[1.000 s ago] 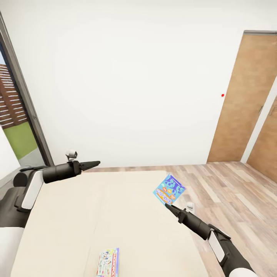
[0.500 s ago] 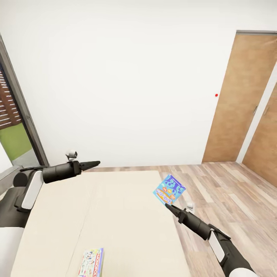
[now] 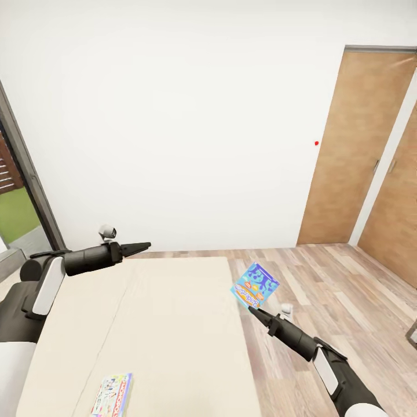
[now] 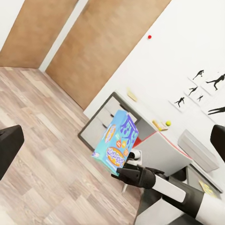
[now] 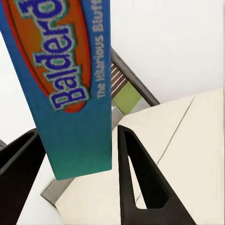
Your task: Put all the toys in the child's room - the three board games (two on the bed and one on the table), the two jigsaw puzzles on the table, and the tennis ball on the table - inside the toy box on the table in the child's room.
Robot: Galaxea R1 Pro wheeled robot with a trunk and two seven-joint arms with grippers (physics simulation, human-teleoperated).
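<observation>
My right gripper (image 3: 251, 310) is shut on the lower edge of the small blue board game (image 3: 255, 284), holding it upright in the air past the bed's (image 3: 162, 324) right edge. The right wrist view has the blue box (image 5: 70, 70) between the two dark fingers (image 5: 140, 183). A white Monopoly board game (image 3: 111, 395) lies flat on the beige mattress near me. My left gripper (image 3: 142, 246) hovers open and empty over the bed's far left corner. In the left wrist view, the table (image 4: 140, 115) stands by the wall with the tennis ball (image 4: 168, 123) and the grey toy box (image 4: 199, 150) on it.
Two wooden doors (image 3: 347, 145) are in the right wall, with wood floor (image 3: 330, 289) between them and the bed. A dark-framed glass door (image 3: 23, 185) stands at the left. A plain white wall (image 3: 174, 127) runs behind the bed.
The whole picture has slid left, so the camera has turned right. Both arms hold the same pose, and the blue box stays in the right gripper.
</observation>
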